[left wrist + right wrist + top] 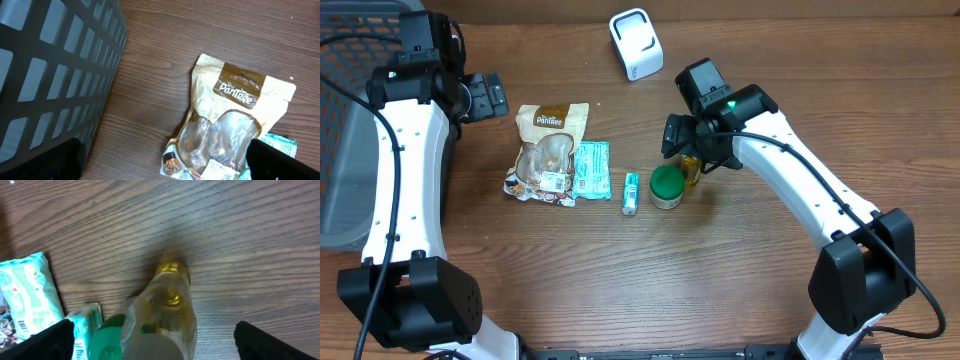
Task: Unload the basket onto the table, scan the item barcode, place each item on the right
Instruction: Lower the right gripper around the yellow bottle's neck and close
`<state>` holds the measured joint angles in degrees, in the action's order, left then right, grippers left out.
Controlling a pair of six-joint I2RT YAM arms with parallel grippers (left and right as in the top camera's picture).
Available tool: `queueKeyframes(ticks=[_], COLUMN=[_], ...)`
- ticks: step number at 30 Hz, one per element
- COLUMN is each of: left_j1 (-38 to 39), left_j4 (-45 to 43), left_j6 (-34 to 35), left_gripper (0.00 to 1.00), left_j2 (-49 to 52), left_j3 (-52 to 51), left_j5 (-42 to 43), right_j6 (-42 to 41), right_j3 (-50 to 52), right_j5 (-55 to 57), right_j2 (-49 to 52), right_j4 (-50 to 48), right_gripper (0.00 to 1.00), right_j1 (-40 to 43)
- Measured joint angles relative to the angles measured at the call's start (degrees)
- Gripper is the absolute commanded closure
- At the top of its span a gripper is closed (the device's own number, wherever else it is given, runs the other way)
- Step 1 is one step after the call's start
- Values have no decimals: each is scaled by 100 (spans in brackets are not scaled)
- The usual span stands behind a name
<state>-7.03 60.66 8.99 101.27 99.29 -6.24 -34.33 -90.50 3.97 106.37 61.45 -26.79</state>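
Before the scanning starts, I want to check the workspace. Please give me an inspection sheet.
Surface: wooden table, no spill seen.
Job's things: white scanner at the far edge; yellow bottle beside the green-lidded jar.
Clutter: snack pouch, teal packet and small tube in a row.
Grippers: left gripper open, empty; right gripper open, bottle below its fingers.
Cables: black cables along both arms, off the items.
Surroundings: grey basket at left.
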Motion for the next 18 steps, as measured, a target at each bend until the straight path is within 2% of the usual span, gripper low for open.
queueKeyframes(ticks=[3, 18], left_j1=[0, 0], left_j4=[0, 0], left_j6=[0, 0], left_gripper=[0, 0], left_j2=[0, 0], left_j3=[0, 0], left_j5=[0, 0], right_j6=[-11, -20], right_j3=[17, 17], right_j5=[11, 96], right_j2=[0, 0], right_j4=[-31, -28], right_gripper=[13, 16], right_j1=[0, 2])
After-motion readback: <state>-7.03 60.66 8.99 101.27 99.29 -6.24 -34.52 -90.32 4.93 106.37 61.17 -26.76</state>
